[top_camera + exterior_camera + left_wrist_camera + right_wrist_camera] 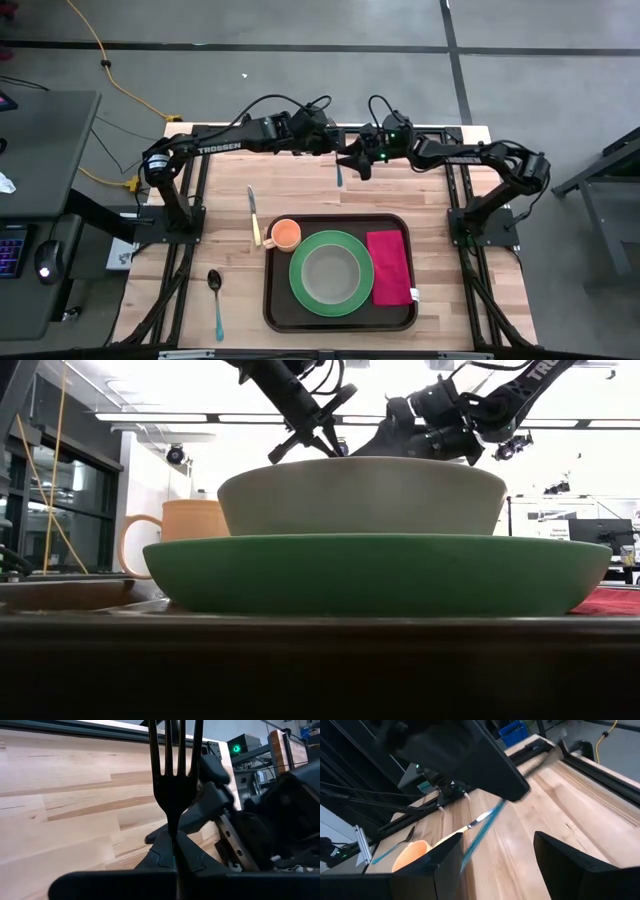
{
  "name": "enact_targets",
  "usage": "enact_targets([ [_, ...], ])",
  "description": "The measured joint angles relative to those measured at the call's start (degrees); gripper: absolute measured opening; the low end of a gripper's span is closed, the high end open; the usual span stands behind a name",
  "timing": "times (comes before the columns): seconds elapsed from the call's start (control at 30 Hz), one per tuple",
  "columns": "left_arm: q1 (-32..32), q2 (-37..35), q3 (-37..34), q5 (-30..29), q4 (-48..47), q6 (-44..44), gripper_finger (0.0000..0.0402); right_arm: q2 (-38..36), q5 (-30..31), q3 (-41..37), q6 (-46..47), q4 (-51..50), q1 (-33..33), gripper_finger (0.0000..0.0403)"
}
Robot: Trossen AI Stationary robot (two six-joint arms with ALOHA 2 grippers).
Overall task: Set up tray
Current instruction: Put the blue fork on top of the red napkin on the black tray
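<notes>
Tray point(340, 318) sits lower centre of the high view, holding green plate point(331, 272) with a bowl point(331, 274) on it and magenta napkin point(389, 267) at its right. Orange mug point(284, 234) at the tray's upper left corner. Knife point(253, 215) and spoon point(215, 300) lie left of it. Upper centre, left gripper point(331, 143) is clamped on a fork point(175, 775); right gripper point(358, 163) just beside, fingers point(445, 865) apart
</notes>
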Motion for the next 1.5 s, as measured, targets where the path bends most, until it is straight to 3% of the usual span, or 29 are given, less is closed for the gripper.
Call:
enact_targets([
  [0.73, -0.6, 0.04, -0.04, 0.18, 0.08, 0.29, 0.0021, 2.39, 1.2, 1.78, 0.84, -1.56, -0.09, 0.0214],
  [1.0, -0.55, 0.04, -0.04, 0.16, -0.06, 0.29, 0.0021, 2.39, 0.09, 1.78, 1.5, -1.68, -0.22, 0.0144],
  [1.33, -0.55, 0.04, -0.04, 0.14, 0.01, 0.23, 0.0021, 2.39, -1.35, 1.76, 1.5, -0.57, -0.22, 0.0016],
  [1.5, -0.55, 0.01, 0.02, 0.15, 0.09, 0.22, 0.0021, 2.39, -1.28, 2.42, 1.78, -1.39, -0.26, 0.0008],
])
